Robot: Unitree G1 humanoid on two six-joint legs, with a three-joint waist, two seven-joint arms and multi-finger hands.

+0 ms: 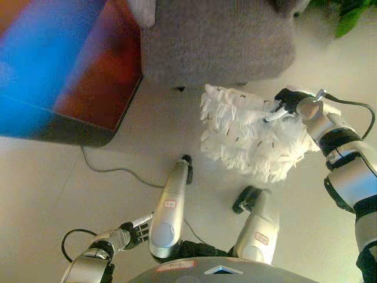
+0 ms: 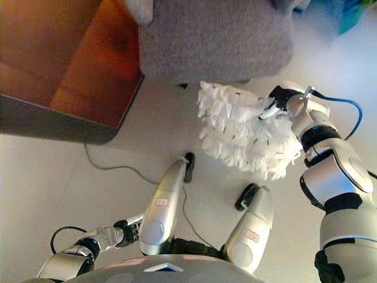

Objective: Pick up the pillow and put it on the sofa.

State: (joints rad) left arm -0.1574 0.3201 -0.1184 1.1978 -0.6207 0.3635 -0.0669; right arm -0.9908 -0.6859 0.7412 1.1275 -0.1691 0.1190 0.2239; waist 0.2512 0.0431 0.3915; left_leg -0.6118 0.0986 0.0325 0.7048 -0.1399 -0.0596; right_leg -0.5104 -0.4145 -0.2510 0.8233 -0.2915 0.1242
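A white shaggy pillow [image 1: 250, 132] is held up above the pale floor just in front of the grey sofa [image 1: 218, 41]. My right hand [image 1: 284, 105] is on the pillow's right upper edge, fingers curled into its fringe. The same hand [image 2: 277, 101] shows in the right eye view gripping the pillow [image 2: 244, 132]. My left hand [image 1: 136, 231] hangs low at the lower left, away from the pillow, with its fingers curled and nothing in them.
A dark wooden table or cabinet [image 2: 65, 71] stands at the upper left beside the sofa. A thin cable [image 1: 112, 171] runs across the floor from under it. Green plant leaves [image 1: 350, 17] show at the top right.
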